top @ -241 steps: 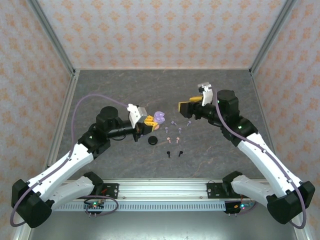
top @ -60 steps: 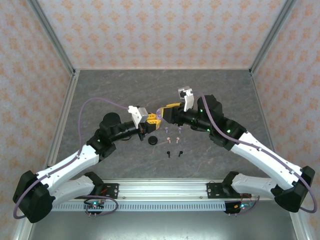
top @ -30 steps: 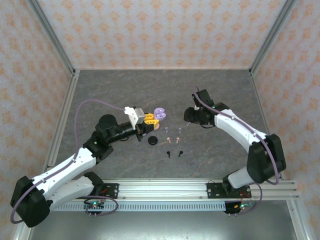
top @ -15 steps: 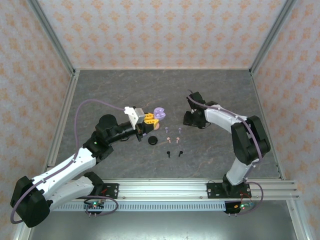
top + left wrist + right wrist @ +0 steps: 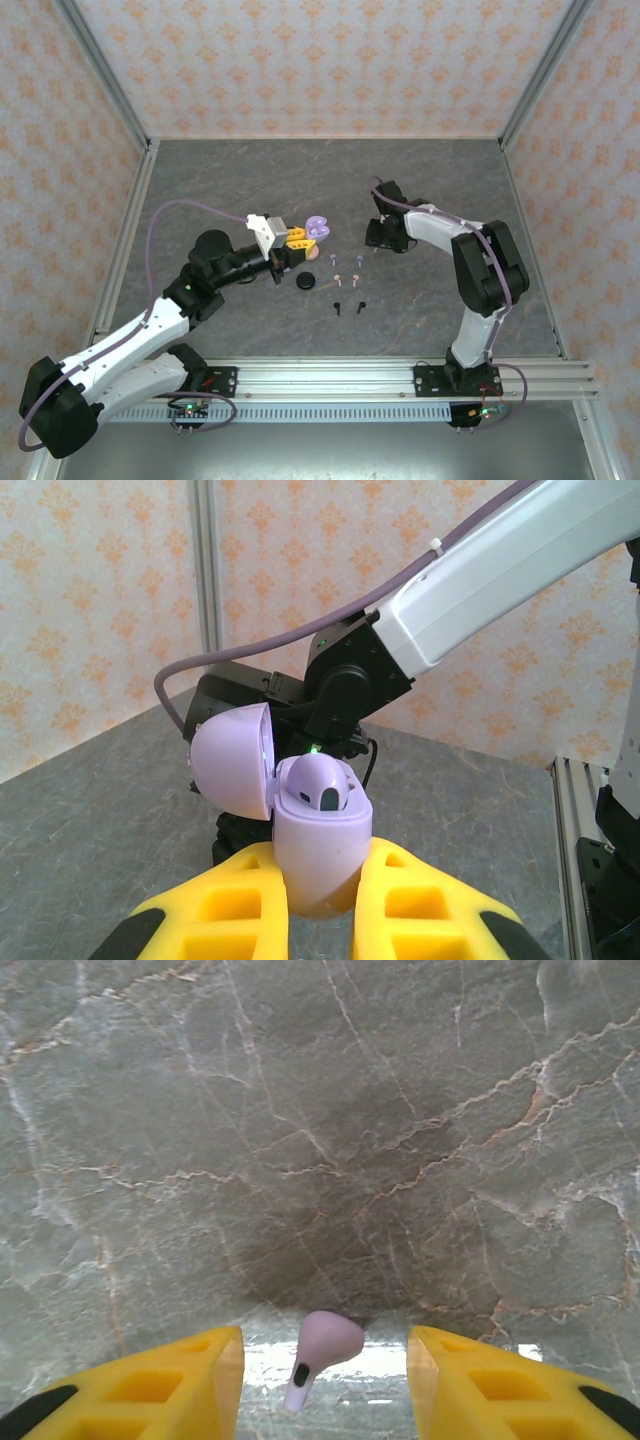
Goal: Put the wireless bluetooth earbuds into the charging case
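Item in hand: one lilac earbud (image 5: 321, 1353), lying on the table (image 5: 300, 1110) between the parted, untouching fingers of our right gripper (image 5: 325, 1340). We judge the close should fall on its round head, leaving the stem free to enter the case first. Our left gripper (image 5: 320, 905) is clamped on the lilac charging case (image 5: 318, 835), lid open, with one bud (image 5: 315, 780) seated. The loose buds (image 5: 338, 275) and a black disc (image 5: 306, 281) lie between the arms, so we would carry above them.

The grey stone table (image 5: 300, 170) has bare room at 12 o'clock. At the middle, tiny stemmed buds (image 5: 338, 275) and a flat black disc (image 5: 306, 281) block the way.
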You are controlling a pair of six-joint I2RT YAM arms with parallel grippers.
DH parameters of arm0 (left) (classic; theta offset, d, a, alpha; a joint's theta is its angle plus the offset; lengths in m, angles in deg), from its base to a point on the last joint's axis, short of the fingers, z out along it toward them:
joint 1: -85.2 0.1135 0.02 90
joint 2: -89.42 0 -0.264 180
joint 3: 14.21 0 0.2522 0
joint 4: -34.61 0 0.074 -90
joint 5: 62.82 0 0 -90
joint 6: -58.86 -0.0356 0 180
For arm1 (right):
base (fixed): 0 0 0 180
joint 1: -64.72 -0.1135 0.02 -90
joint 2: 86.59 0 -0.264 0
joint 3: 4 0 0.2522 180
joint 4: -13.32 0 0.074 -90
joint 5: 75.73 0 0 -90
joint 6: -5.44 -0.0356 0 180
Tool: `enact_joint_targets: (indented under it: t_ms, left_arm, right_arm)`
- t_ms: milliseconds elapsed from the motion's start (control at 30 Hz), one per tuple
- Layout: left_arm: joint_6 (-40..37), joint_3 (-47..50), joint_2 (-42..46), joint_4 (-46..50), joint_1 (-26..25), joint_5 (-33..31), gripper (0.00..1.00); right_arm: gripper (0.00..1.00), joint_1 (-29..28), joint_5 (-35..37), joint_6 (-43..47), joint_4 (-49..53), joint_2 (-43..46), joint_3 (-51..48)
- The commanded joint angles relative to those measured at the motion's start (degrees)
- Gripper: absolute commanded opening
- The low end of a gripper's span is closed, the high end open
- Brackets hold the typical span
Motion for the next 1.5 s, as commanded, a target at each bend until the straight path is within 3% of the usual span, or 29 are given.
enact_joint_targets:
  t_ms: [0, 267, 633, 867, 1133, 1467]
  left_arm:
    - [-1.4, -0.3, 1.0, 0.0, -0.7, -0.9, 0.0]
    - [-1.4, -0.1, 1.1, 0.3, -0.7, -0.9, 0.0]
    - [-1.4, 0.0, 1.2, 0.4, -0.8, -0.9, 0.0]
    - [-1.2, 0.4, 1.7, 0.5, -0.8, -1.1, 0.0]
    - [0.0, 1.4, 1.2, -2.0, -0.9, -1.5, 0.0]
    - [0.6, 1.2, -2.8, -4.9, -1.2, -2.1, 0.0]
  right_arm:
    - [0.45, 0.3, 0.6, 1.0, -0.5, -1.2, 1.8]
    - [0.4, 0.2, -0.2, 1.1, -0.9, -3.0, 1.6]
    - [0.23, 0.2, -2.0, 1.3, -1.5, -4.1, 1.2]
    - [0.21, 0.2, -2.0, 1.9, -2.1, -1.4, 0.3]
    - [0.21, 0.2, -2.9, 0.9, -5.8, 10.3, -4.6]
    - [0.21, -3.0, -5.2, -1.7, -10.4, 33.2, -12.2]
